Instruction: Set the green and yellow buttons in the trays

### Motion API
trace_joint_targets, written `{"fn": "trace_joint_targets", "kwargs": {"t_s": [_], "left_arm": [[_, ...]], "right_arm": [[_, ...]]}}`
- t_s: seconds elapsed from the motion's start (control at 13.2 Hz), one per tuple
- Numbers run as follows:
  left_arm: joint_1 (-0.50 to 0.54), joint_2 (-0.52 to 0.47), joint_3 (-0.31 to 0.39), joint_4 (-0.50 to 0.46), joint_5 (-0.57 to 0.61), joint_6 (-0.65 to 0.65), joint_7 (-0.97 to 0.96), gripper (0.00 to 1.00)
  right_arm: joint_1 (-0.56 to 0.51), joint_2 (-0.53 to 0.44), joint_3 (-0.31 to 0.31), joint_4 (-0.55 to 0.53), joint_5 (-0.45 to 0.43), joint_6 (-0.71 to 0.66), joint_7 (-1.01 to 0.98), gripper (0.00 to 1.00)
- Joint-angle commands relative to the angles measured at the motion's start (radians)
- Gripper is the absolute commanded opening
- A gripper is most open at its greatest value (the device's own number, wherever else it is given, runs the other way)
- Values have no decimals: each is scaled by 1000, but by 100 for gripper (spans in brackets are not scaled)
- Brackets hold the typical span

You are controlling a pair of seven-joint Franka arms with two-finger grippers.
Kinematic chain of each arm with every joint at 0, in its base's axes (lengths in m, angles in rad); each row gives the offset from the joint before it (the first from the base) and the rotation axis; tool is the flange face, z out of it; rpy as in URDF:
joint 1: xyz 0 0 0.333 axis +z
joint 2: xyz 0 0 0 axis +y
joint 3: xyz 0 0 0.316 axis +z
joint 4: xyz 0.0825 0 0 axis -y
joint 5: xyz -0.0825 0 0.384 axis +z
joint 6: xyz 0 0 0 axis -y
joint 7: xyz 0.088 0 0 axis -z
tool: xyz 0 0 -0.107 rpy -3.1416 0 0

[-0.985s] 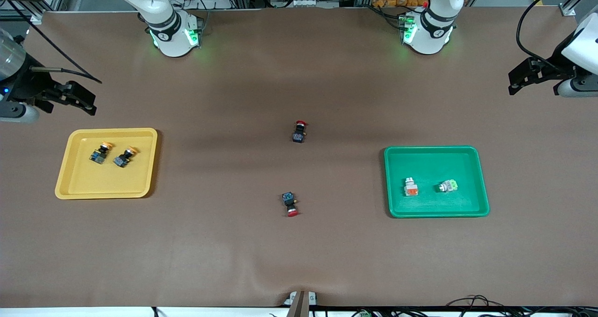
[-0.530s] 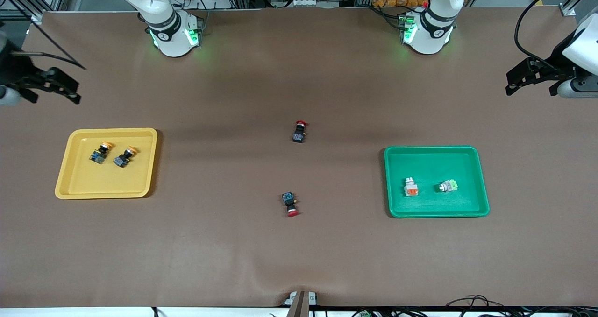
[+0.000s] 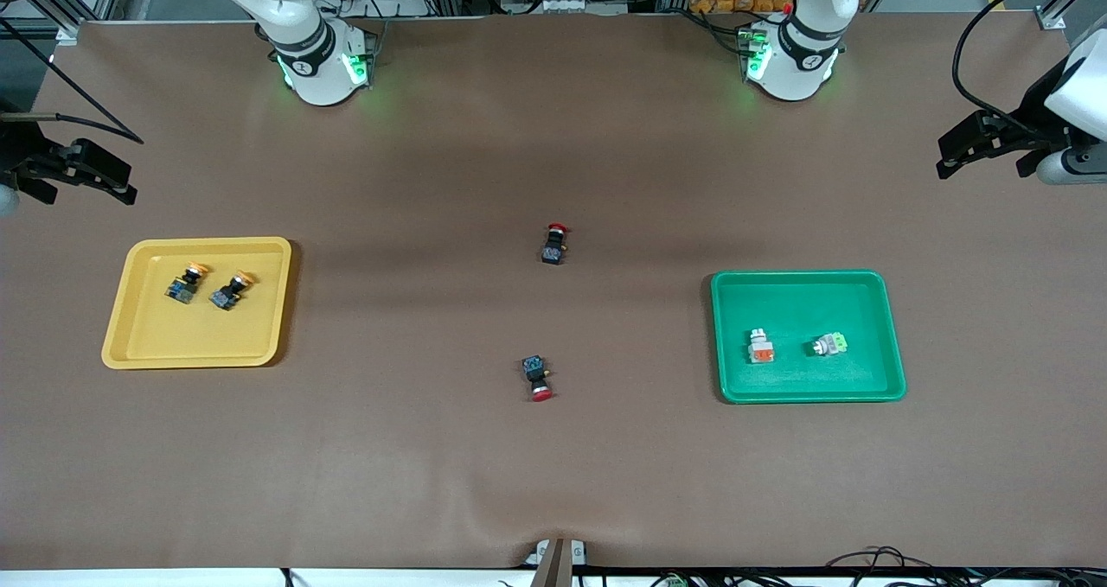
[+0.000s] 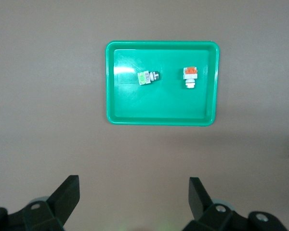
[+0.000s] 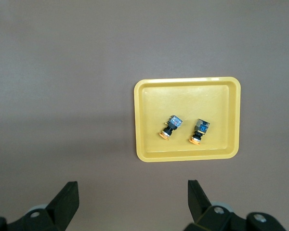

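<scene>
right claw (image 3: 117,185) pulled back from yellow tray (image 3: 130,345), left claw (image 3: 951,159) unmoved

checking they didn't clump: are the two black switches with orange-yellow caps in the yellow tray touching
Apart. The right wrist view shows bare yellow plastic tray floor between the two black orange-yellow-capped switches.

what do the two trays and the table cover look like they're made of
Yellow tray: likely moulded plastic, smooth, slightly glossy, with rounded corners and a raised rim. Green tray: apparently the same plastic; the left wrist view shows a bright glare patch on its floor. Table cover: a matte brown sheet, perhaps paper or thin mat; it lies flat near the front edge.
</scene>
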Motion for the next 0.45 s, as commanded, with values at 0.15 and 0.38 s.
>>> {"fn": "trace_joint_targets", "kwargs": {"t_s": [0.15, 0.38], "left_arm": [[5, 10, 6, 38, 0, -11, -9, 100], [3, 11, 6, 44, 0, -11, -12, 100]], "right_arm": [[6, 27, 9, 47, 15, -49, -4, 100], [6, 27, 9, 47, 15, -47, -10, 100]]}}
